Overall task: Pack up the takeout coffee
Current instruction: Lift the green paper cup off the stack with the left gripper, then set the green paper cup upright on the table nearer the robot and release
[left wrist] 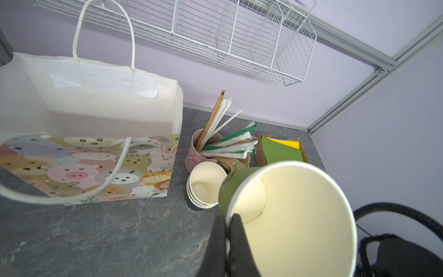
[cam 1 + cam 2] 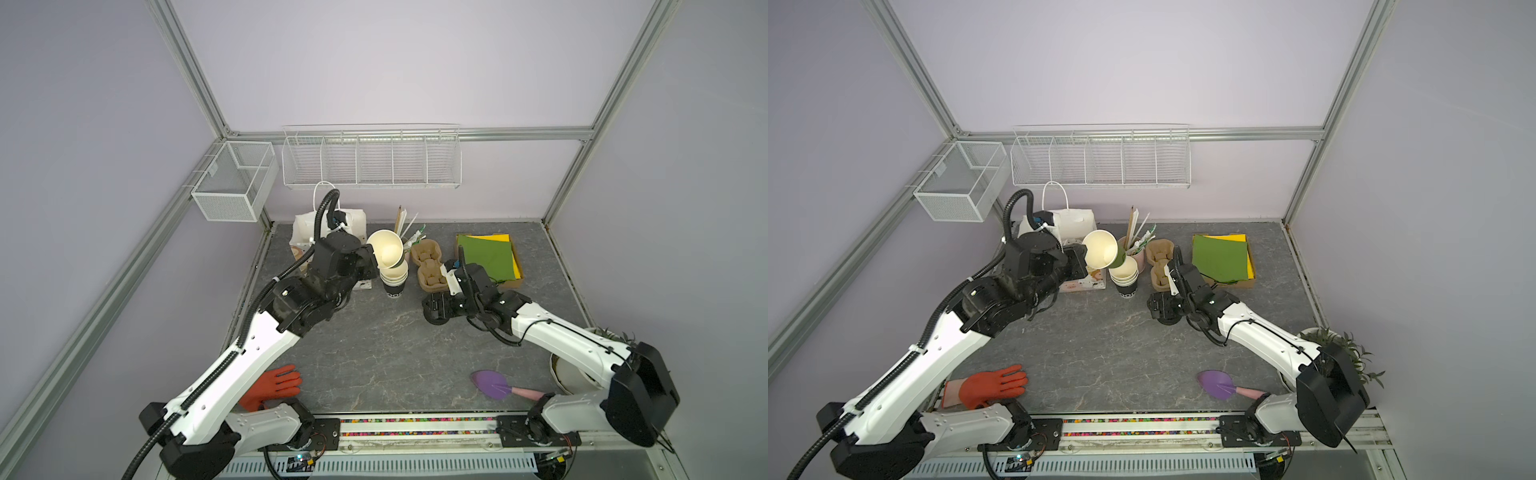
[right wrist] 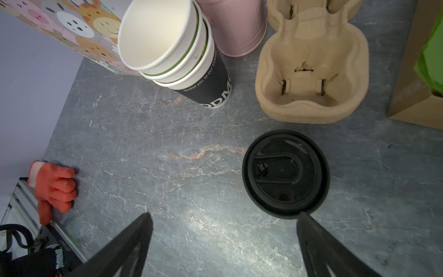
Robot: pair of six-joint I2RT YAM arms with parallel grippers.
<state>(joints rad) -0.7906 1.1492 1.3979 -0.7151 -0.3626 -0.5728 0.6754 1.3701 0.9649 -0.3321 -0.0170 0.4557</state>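
Pinched tight on a rolled rim, the left gripper [image 1: 227, 221] sat closest to the lens, one black finger inside and one outside the small dark-green tapered paper cup [image 1: 299, 215]. You had that cup in the air, tipped on its side with its cream mouth toward the wrist camera, well above the stack of black-sided paper cups with cream insides [image 1: 203, 189]. It was clear of the stack's top rim.

The cup's round black plastic lid [image 3: 285, 172] lay flat on the grey marbled table [image 3: 191, 156], apart from the stack, to its right and nearer the robot's base. Your right gripper [image 3: 225, 214] hung over it with jaws spread wide, holding nothing, one fingertip right at the lid's edge.

The cup looked empty, so you could expect it to weigh almost nothing. Its thin wall would probably dent under a hard squeeze. The rolled rim was likely its stiffest part, so your rim pinch seemed sound, though the cup might swing from it. The lid looked smooth, thin and springy. Gripping it across its outer edge seemed best, as it could skate on the table
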